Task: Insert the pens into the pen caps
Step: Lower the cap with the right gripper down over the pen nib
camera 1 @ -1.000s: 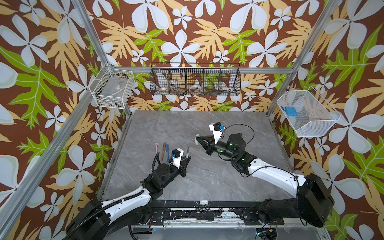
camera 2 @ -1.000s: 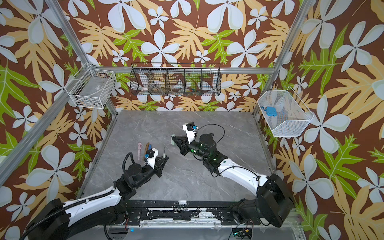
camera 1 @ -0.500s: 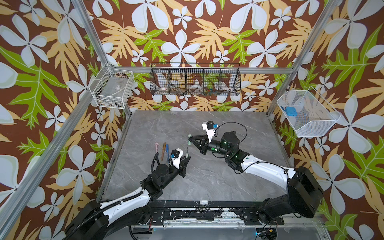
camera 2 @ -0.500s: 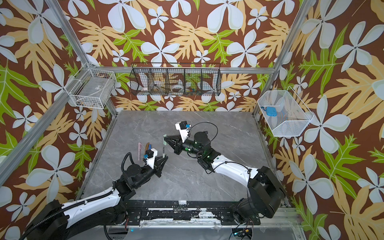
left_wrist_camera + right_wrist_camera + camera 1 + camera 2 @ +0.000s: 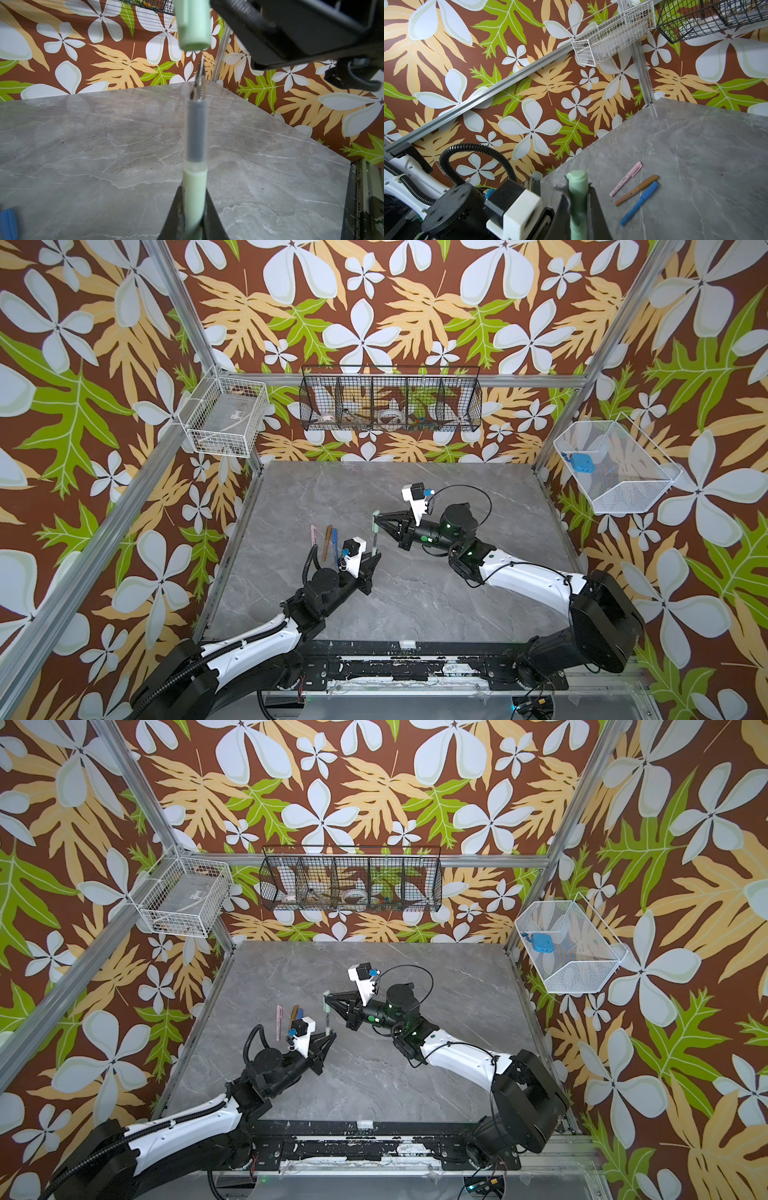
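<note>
Left of the bench's (image 5: 457, 593) centre, the left hand (image 5: 371, 562) grips the grey-green pen (image 5: 195, 135) upright, nib (image 5: 199, 83) bare; three capped pens (image 5: 636, 190) lie toward the left edge. Just beyond, the right hand (image 5: 380, 524), clamped on the green cap (image 5: 193, 22), has swung in over the nib, seemingly leaving only the push-on.

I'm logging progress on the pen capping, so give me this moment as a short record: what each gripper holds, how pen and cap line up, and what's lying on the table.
left gripper: shut on the green pen, nib pointing at the cap
right gripper: shut on the green cap
alignment: nearly in line, nib just short of the cap's open end, not yet inserted
table: pink pen, brown pen and blue pen lying side by side, all apparently capped
</note>
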### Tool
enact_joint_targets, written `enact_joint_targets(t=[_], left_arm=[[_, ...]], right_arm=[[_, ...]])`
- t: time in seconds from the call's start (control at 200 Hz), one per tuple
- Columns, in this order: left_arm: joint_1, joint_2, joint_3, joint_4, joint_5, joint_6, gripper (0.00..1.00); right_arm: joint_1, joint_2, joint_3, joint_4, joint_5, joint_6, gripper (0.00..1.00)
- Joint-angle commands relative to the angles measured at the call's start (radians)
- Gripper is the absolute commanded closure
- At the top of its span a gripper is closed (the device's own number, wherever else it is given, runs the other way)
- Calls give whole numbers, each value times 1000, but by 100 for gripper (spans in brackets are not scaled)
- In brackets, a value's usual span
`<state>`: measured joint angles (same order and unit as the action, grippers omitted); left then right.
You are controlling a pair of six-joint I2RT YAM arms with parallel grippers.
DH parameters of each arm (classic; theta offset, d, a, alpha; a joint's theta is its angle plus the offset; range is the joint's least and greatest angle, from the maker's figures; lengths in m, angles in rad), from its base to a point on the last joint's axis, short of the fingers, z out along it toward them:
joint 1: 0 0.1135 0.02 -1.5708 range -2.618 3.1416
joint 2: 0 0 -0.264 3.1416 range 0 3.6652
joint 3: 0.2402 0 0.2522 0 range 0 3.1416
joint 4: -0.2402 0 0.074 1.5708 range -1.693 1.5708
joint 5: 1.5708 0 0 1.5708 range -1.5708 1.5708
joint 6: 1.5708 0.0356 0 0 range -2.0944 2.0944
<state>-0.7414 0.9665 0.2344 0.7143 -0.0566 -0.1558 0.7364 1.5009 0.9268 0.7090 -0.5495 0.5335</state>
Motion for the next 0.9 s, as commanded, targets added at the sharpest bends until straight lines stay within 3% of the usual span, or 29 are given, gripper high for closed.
enact_joint_targets(t=[0.0, 0.896], left_arm=[[-2, -3, 2, 37, -8, 5, 100], [-1, -7, -5, 49, -36, -15, 100]], right_arm=[[0, 2, -2, 21, 3, -8, 91], [16, 29, -25, 22, -1, -6, 91]])
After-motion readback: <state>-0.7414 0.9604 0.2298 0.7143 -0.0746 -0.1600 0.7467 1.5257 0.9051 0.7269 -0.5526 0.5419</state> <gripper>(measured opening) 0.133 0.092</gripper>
